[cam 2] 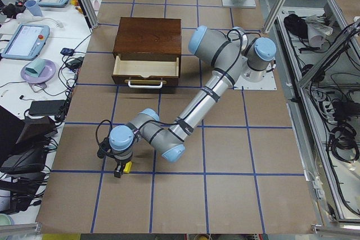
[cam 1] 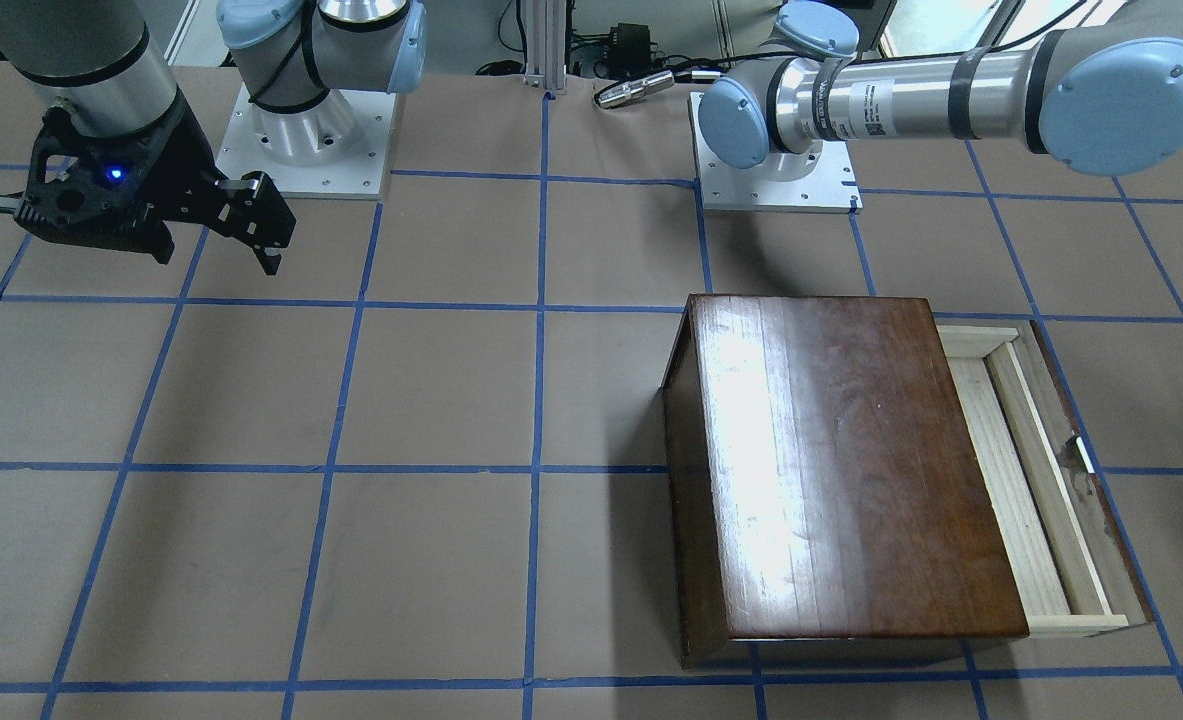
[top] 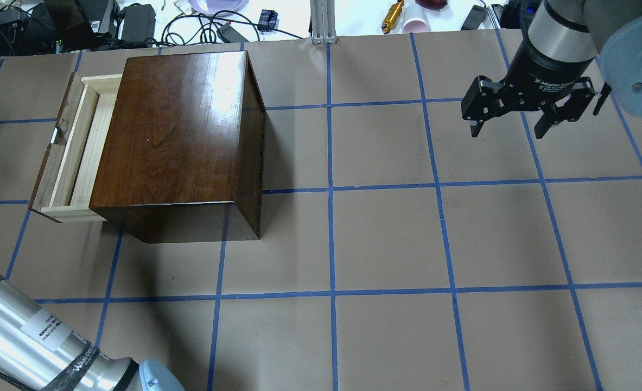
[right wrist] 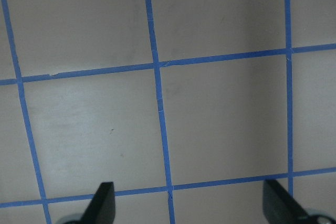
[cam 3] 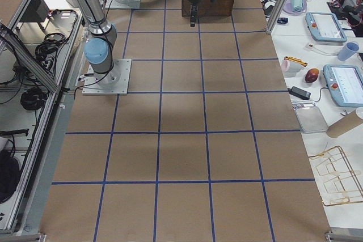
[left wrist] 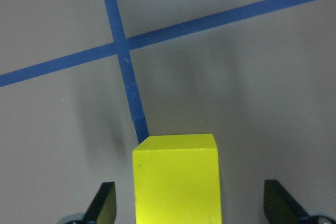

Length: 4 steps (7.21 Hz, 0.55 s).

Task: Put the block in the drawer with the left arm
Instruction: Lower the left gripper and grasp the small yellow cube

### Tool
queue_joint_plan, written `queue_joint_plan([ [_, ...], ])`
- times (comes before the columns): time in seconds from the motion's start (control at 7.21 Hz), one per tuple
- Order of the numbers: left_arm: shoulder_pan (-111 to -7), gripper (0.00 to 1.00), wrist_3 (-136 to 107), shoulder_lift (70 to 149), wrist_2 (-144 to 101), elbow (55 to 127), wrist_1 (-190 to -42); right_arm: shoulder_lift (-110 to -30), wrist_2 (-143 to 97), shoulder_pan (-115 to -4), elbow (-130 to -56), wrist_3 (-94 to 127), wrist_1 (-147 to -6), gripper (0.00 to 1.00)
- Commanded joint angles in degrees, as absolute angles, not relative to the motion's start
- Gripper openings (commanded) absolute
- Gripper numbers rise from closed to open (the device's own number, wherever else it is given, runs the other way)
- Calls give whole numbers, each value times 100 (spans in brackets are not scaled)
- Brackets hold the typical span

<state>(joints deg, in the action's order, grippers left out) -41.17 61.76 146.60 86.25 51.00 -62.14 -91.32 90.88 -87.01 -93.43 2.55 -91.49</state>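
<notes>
We see left gripper (left wrist: 192, 205) low over block (left wrist: 176, 179), jaws spread wide, touching neither side. Block sits on table (left wrist: 252, 103) between them, slightly off-centre, well apart from pulled-out drawer (top: 95, 146). Right gripper (top: 509, 129) far off, jaws parted, empty.

Between the fingers of my left claw (left wrist: 191, 205), the small bright yellow cube (left wrist: 176, 179) runs off the wrist view's lower edge, so its near part is unseen. My fingertips (left wrist: 103, 205) are cropped there too. From the side, claw and cube are too small to tell contact. Overhead, only a yellow sliver shows at the edge.
</notes>
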Motion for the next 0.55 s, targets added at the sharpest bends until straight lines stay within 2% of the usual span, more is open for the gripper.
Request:
queue_joint_plan([
  [0.0,-4113,76,6196,14704,8631,5089,-6161,-9132,9088,-8701,-9343,255,-9149,100],
  [0.14,-4113,24,6196,14704,8718,5089,-6135,-9132,9088,-8701,-9343,255,-9149,100],
  [0.28,-4113,0,6196,14695,8884,5098,-6091,-9132,9088,-8701,-9343,255,-9149,100],
  [0.42,-4113,0,6205,14661,8912,5098,-6091,-9132,9088,-8701,-9343,255,-9149,100],
])
